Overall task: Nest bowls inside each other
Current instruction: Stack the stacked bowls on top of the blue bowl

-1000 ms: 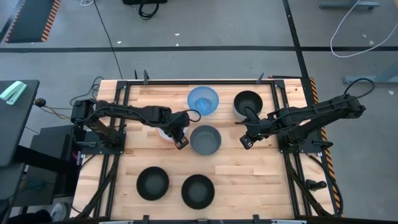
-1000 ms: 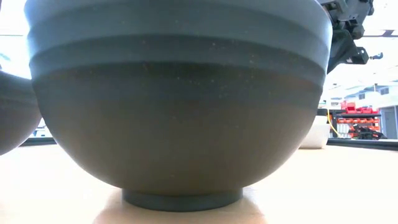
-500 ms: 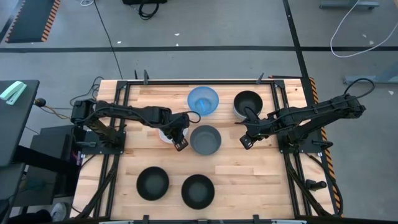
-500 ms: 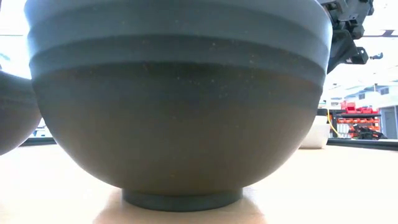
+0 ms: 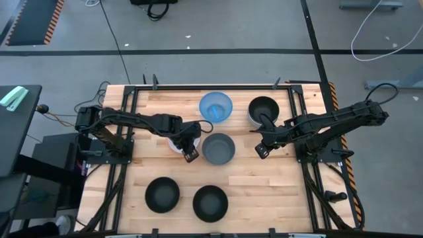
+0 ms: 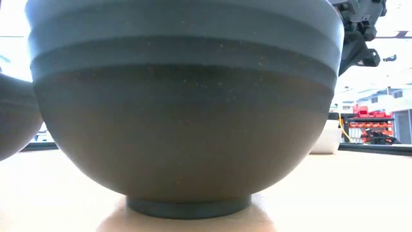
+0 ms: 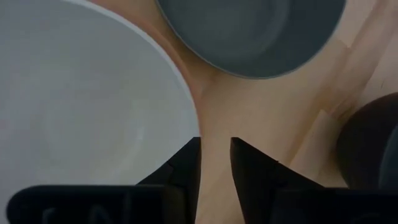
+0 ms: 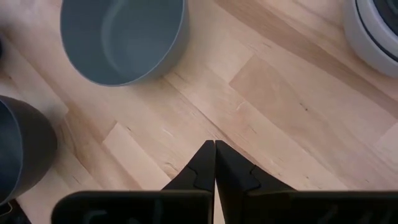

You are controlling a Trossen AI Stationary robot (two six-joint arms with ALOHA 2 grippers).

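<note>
In the high view my left gripper (image 5: 190,155) hovers at the edge of a white bowl (image 5: 174,143), left of the pale grey bowl (image 5: 218,148). The left wrist view shows its fingers a little apart (image 7: 215,163) over bare wood just beside the white bowl's rim (image 7: 186,118). I cannot tell whether one finger touches that rim. My right gripper (image 5: 261,151) is shut (image 8: 214,163) over bare wood, right of the grey bowl (image 8: 124,37). The blue bowl (image 5: 215,106) stands far of centre. A black bowl sits nested in a white one (image 5: 263,110).
Two black bowls (image 5: 162,194) (image 5: 210,202) stand near the table's near edge. The closer one fills the low view (image 6: 187,109), with the other at its left (image 6: 13,116). Bare wood lies between the grey bowl and my right gripper.
My left gripper has edged slightly toward the table's near side, over the white bowl's edge. The bowls and my right arm have kept still.
</note>
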